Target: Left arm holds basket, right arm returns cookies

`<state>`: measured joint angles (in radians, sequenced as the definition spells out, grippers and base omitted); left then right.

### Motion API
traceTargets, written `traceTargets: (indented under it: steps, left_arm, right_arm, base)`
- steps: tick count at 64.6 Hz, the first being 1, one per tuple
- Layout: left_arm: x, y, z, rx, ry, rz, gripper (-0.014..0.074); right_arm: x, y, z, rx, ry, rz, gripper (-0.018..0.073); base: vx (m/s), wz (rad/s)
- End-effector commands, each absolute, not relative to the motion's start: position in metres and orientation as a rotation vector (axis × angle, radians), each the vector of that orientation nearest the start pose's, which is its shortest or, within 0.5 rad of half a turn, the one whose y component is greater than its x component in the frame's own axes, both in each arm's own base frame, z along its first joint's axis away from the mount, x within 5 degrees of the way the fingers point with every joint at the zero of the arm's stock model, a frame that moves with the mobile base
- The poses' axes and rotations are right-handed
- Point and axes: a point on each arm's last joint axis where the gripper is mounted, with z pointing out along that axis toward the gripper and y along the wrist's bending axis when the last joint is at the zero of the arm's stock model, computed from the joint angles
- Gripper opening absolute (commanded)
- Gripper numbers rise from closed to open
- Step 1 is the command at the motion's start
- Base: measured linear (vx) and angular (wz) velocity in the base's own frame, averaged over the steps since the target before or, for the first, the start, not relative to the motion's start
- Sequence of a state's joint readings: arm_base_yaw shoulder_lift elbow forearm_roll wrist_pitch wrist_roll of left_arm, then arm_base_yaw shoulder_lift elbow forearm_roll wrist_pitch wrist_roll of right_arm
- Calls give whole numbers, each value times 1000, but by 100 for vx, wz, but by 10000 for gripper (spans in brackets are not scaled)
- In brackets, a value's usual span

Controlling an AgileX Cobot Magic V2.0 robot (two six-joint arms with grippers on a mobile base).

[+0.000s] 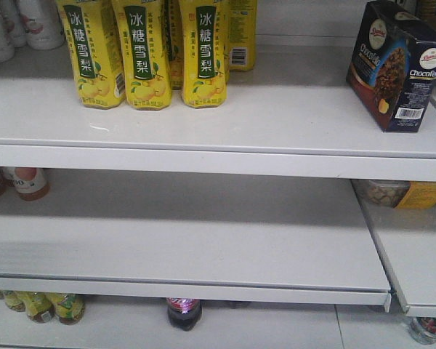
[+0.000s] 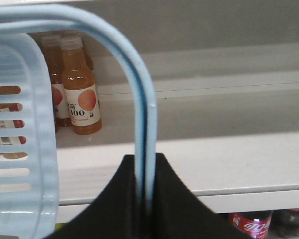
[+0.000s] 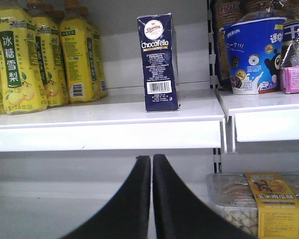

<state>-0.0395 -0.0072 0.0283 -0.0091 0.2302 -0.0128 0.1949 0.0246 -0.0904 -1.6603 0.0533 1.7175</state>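
The cookies stand upright on the shelf; my right claw is clenched empty below. My left claw grasps the basket handle; retreat comes next, I judge.

The dark navy cardboard cookie box stands upright on the right end of the white metal upper shelf, well apart from the row of yellow plastic drink bottles at far left. Below the box, on the next shelf down, lies a clear plastic snack tub.
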Motion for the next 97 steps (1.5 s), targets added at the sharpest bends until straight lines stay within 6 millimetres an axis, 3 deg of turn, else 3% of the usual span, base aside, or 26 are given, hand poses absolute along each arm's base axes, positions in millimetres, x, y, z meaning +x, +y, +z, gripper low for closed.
traceTargets:
  steps: [1, 97]
  left_arm:
    - [54, -3, 201, 25, 1594, -47, -6]
    - [55, -3, 201, 12, 1596, -61, -6]
  right_arm:
    - [52, 4, 252, -50, 1395, 145, -8]
    - [52, 2, 252, -51, 1398, 117, -8]
  base:
    - [0, 0]
    - [0, 0]
